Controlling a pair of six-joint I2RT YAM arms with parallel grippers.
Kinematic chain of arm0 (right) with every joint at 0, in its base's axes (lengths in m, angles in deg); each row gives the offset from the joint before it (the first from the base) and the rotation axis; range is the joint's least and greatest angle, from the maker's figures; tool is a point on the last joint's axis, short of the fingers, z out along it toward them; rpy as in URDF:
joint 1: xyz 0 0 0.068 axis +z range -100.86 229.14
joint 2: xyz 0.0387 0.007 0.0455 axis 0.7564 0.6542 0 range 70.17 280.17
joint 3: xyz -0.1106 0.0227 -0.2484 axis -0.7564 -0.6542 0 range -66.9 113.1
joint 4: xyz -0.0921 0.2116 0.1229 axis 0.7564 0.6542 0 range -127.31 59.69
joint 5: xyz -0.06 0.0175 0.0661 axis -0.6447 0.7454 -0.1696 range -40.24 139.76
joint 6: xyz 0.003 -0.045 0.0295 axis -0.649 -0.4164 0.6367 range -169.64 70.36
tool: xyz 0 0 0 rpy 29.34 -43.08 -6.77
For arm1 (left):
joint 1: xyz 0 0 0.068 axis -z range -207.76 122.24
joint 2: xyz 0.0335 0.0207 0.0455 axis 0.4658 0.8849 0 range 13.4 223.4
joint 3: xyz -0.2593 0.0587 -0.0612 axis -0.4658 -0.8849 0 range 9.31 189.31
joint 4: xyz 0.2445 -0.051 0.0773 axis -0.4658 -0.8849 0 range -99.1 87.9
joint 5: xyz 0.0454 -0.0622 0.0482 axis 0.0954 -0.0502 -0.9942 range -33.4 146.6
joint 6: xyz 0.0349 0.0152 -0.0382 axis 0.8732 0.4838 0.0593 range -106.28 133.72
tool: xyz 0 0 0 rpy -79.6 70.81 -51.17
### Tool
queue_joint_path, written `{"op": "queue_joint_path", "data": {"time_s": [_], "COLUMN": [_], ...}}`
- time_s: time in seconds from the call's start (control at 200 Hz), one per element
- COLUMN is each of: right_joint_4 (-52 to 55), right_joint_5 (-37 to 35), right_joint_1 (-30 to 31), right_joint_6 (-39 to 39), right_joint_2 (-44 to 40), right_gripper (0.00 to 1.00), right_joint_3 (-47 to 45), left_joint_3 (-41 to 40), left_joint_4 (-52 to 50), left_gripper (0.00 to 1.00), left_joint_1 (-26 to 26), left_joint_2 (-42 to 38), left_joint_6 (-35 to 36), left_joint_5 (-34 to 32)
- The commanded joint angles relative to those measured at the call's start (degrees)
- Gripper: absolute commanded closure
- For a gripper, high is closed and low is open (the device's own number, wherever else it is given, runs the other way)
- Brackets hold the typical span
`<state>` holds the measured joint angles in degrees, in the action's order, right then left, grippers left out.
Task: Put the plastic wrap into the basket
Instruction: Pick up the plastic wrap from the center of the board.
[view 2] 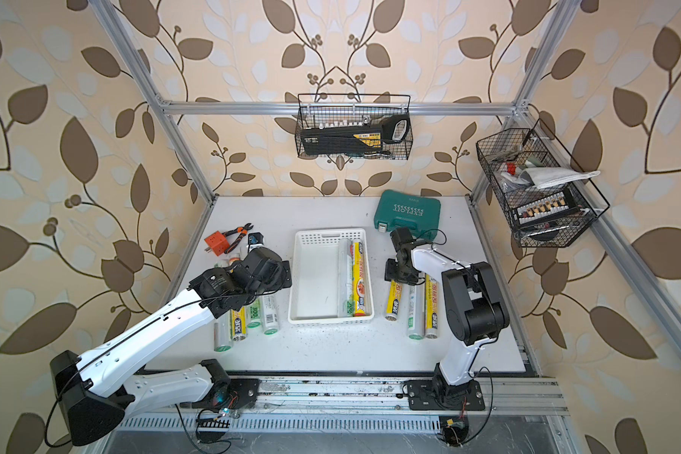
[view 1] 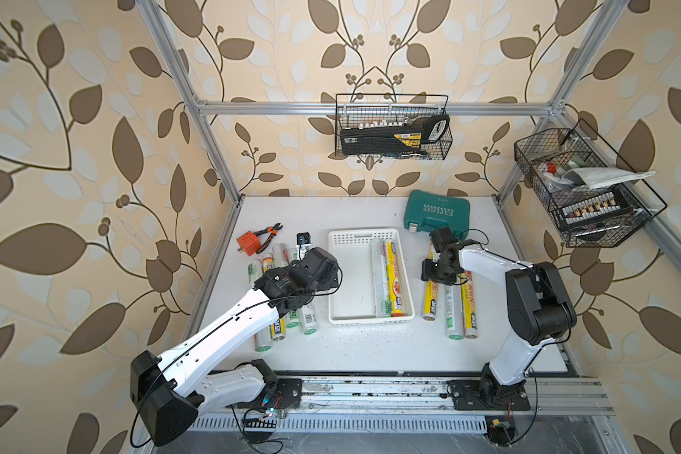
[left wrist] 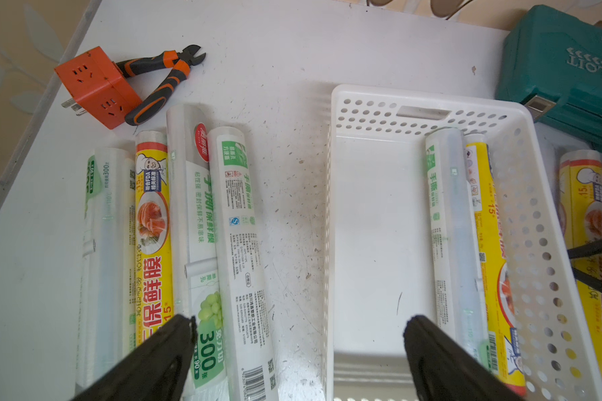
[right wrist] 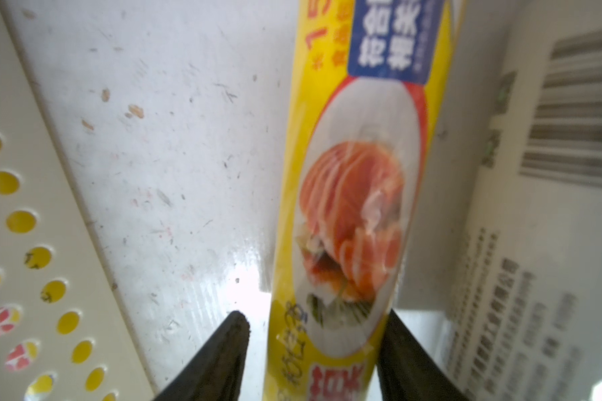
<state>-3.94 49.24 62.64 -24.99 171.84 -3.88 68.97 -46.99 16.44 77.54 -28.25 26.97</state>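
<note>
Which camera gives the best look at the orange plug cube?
The left wrist view: the orange plug cube is close and sharp, sockets and prongs visible, beside the cutters. Both top views show it small. The right wrist view misses it.

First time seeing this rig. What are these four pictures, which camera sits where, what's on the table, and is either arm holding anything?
Two robot arms work at a white table, each ending in two-fingered jaws. The wide pictures come from one overhead stereo camera; the close ones from cameras on the wrists of the left arm and right arm. Plastic wrap rolls go into the white basket, which holds two rolls. Four rolls lie to its left, three others to its right. A green tool case, orange plug cube and cutters sit further back. The left jaws are wide open, empty. The right jaws straddle a yellow roll, a gap showing on one side, so it is not gripped yet.
</note>
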Motion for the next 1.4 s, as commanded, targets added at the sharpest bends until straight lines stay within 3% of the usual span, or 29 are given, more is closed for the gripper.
{"op": "queue_joint_path", "data": {"time_s": [0.0,0.37,0.66,1.05,1.245,1.395], "right_joint_4": [0.12,0.67,3.27,8.04,11.64,10.54], "right_joint_5": [-0.92,-0.59,0.57,1.92,0.75,4.27], "right_joint_1": [0.22,0.22,0.37,0.91,3.71,6.68], "right_joint_6": [0.76,-0.09,-0.33,-0.68,0.86,3.23], "right_joint_2": [1.42,1.58,-3.75,-14.35,-19.88,-23.44], "right_gripper": [0.41,0.57,0.64,0.65,0.65,0.65], "right_joint_3": [1.83,1.75,0.07,-0.68,2.01,3.40], "left_joint_3": [-0.59,-0.43,0.37,1.00,1.25,0.59], "left_joint_4": [1.11,0.87,-0.29,-1.85,-3.36,-3.43], "left_gripper": [0.01,0.01,0.01,0.01,0.01,0.01], "left_joint_1": [-0.44,-0.52,-0.53,-0.57,-0.52,-0.54], "left_joint_2": [-0.01,-0.15,-1.16,-3.03,-5.41,-8.72], "left_joint_6": [-0.03,0.01,0.05,-0.90,-1.96,-2.11], "left_joint_5": [0.01,0.01,0.01,1.84,2.52,3.27]}}
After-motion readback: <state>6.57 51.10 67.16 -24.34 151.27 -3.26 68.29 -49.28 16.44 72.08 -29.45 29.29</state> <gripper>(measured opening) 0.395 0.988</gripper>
